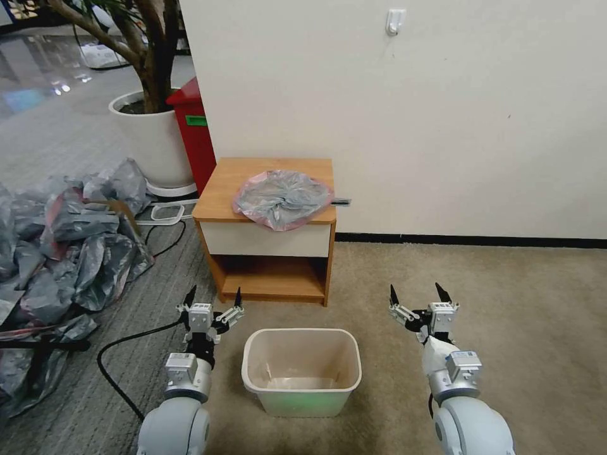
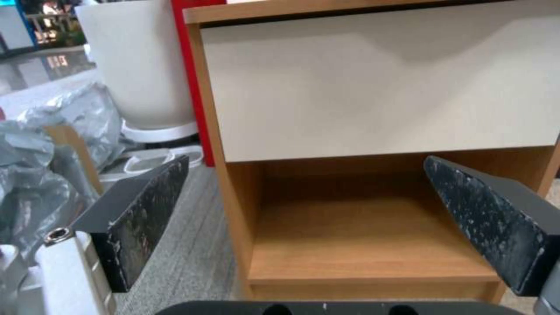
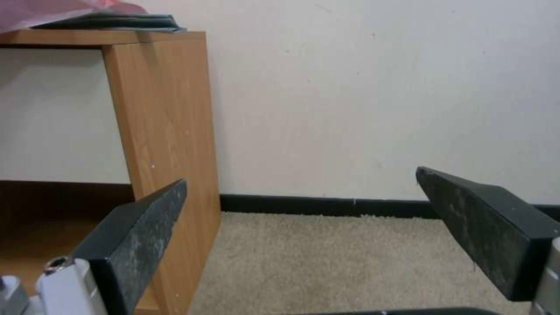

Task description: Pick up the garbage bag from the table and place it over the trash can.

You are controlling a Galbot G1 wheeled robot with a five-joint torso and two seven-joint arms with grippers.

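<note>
The garbage bag [image 1: 282,198], crumpled grey plastic with a pink rim, lies on the table [image 1: 222,188], a wooden nightstand against the wall; its edge [image 3: 64,13] shows in the right wrist view. The cream trash can [image 1: 301,371] stands on the floor in front of the table. My left gripper [image 1: 214,296] hangs open low, left of the can, facing the table's shelf gap [image 2: 362,227]. To the right of the can my right gripper [image 1: 417,292] is open too, facing the table's side [image 3: 166,131] and the wall. Both are empty.
A heap of grey and red bags [image 1: 60,240] covers the floor at left, with a black cable [image 1: 120,344] beside it. A white plant pot [image 1: 152,139] and a red bin [image 1: 193,133] stand behind the table. Beige carpet [image 1: 506,303] lies open to the right.
</note>
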